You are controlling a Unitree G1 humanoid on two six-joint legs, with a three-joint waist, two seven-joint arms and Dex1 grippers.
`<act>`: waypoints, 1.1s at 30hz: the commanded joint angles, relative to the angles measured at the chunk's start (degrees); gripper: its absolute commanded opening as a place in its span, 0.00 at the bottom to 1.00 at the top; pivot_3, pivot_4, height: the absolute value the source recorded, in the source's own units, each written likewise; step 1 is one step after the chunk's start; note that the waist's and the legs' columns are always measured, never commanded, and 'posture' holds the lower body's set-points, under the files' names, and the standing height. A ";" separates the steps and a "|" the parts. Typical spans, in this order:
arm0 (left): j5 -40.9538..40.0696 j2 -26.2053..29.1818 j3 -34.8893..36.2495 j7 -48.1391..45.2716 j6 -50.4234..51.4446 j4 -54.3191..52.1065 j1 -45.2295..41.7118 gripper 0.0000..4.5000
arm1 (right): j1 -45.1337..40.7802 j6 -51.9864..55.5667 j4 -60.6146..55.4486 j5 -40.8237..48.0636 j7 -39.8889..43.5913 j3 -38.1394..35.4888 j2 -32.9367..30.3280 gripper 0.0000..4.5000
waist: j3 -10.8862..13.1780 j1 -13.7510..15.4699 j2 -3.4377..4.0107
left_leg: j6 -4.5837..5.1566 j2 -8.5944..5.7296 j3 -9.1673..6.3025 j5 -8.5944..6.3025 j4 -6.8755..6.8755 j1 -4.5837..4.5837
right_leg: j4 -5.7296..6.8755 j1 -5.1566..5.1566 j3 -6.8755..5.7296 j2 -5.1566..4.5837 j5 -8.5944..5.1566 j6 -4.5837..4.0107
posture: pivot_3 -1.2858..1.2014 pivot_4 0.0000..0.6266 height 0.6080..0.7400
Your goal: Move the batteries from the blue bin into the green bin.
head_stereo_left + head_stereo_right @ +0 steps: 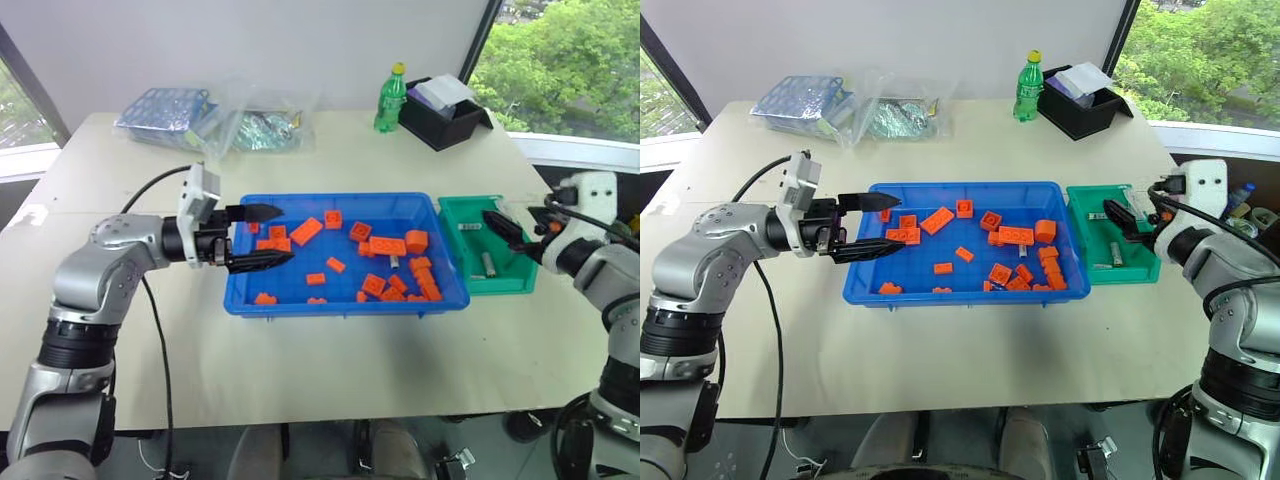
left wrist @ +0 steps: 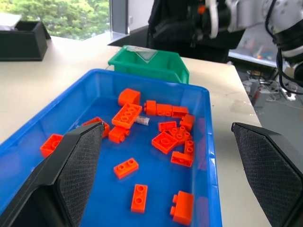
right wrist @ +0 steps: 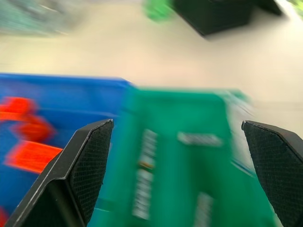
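One small silver-grey cylindrical battery [image 1: 394, 262] lay among scattered orange toy bricks [image 1: 387, 245] in the wide, shallow bright-blue plastic bin [image 1: 250, 297], toward its right half — well apart from the left gripper [image 1: 262, 236], which hovered over the bin's left end, jaws spread wide, holding nothing. More batteries [image 1: 488, 264] rested on the floor of the small, deep green plastic bin [image 1: 500, 286], which stood touching the blue bin's right side on the pale surface [image 1: 330, 355]. The right gripper [image 1: 505, 228] hung over the green bin's right part, just above those batteries — fingers parted wide, empty, touching nothing that could be made out.
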 commanded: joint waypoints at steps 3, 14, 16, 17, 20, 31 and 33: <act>-0.80 0.75 1.20 -0.38 0.13 -2.71 -0.04 1.00 | -5.52 -0.22 -2.12 4.47 10.09 13.05 -6.64 1.00 | 0.00 0.00 -0.04 | -0.01 0.01 -0.05 -0.01 -0.03 0.07 | 0.00 -0.15 -0.02 0.02 -0.01 0.00 | 0.52 0.24 0.87; -0.56 -0.03 -0.91 -1.21 0.68 -3.48 -2.73 1.00 | -27.07 -36.22 42.33 -18.50 36.03 47.52 -4.24 1.00 | 0.16 -0.06 -0.26 | 0.01 -0.03 0.02 0.00 0.03 -0.01 | -0.02 -0.20 -0.01 0.01 0.01 0.01 | 0.52 0.24 0.87; -0.90 0.09 -0.45 -0.46 1.08 -4.48 -2.27 1.00 | -30.66 -40.43 51.52 -20.77 38.24 48.68 -1.49 1.00 | 0.17 -0.19 -0.29 | 0.02 -0.04 0.02 0.02 0.03 -0.09 | 0.14 -0.07 0.01 0.02 0.04 0.04 | 0.52 0.24 0.87; -1.04 0.20 -0.17 -0.08 1.32 -5.05 -1.93 1.00 | -32.21 -42.29 55.73 -21.93 39.09 49.08 -0.34 1.00 | 0.18 -0.20 -0.28 | 0.02 -0.04 0.01 0.02 0.03 -0.07 | 0.21 -0.06 0.03 0.03 0.14 0.17 | 0.52 0.24 0.87; -1.45 0.63 0.53 0.67 2.00 -6.49 -0.93 1.00 | -34.88 -49.19 64.25 -25.75 40.20 49.93 1.60 1.00 | 0.17 -0.19 -0.29 | 0.01 -0.04 -0.06 0.03 0.01 -0.01 | 0.35 -0.03 0.03 0.06 0.20 0.15 | 0.52 0.24 0.87; -2.87 2.73 3.68 3.34 3.53 -10.55 3.20 1.00 | -37.34 -57.67 76.19 -30.03 43.67 47.02 3.87 0.94 | 0.20 -0.63 -0.25 | -0.03 -0.04 -0.07 0.05 0.05 0.11 | 0.41 0.06 0.04 0.06 0.12 0.14 | 0.52 0.24 0.87; -2.90 2.62 3.62 3.55 3.55 -10.72 3.20 1.00 | -37.42 -57.85 76.91 -30.13 42.74 45.98 4.53 0.79 | 0.19 -0.92 -0.26 | -0.04 -0.04 -0.07 0.05 0.04 0.12 | 0.41 0.07 0.04 0.07 0.15 0.20 | 0.52 0.24 0.87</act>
